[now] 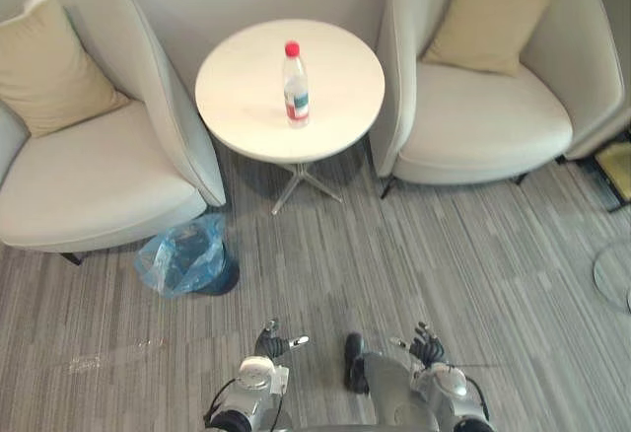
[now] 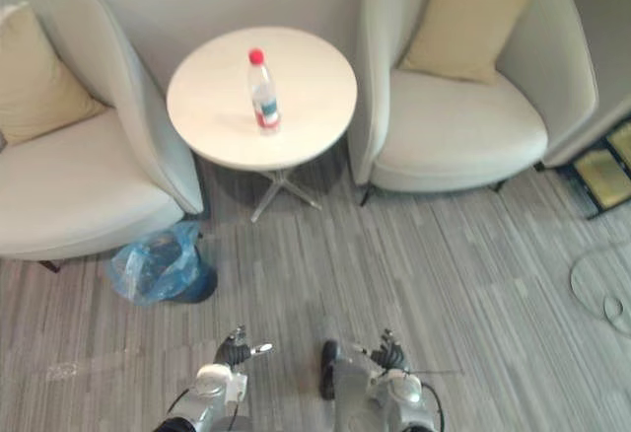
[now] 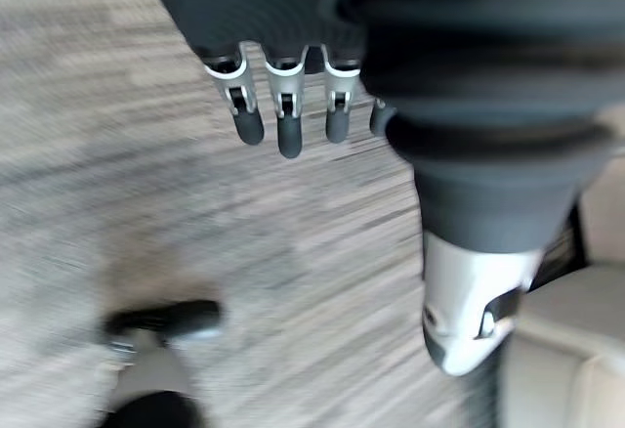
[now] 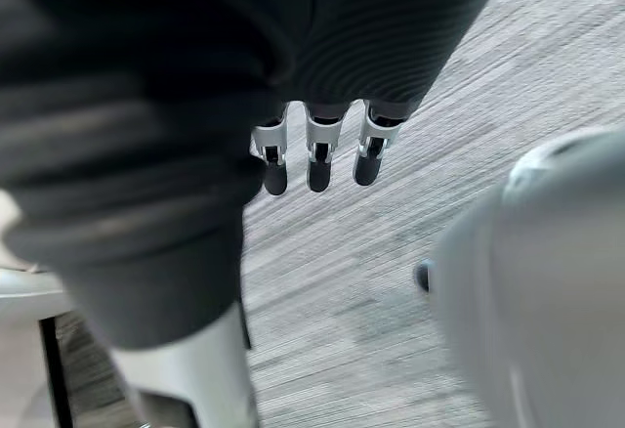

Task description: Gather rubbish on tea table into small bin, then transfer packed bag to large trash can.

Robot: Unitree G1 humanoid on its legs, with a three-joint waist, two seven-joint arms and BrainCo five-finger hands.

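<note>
Left hand (image 1: 268, 342), right hand (image 1: 426, 345): hanging low, fingers (image 3: 289, 127) relaxed, empty. Bottle (image 1: 296, 87) standing on tea table (image 1: 242, 97): worth grasping mid-body, sideways.

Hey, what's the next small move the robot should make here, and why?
Probably step forward toward the tea table. The bottle stands upright on it, while the left hand and right hand hang open and empty low over the floor, well short of it. The small bin with its blue bag sits on the floor beside the armchair.
</note>
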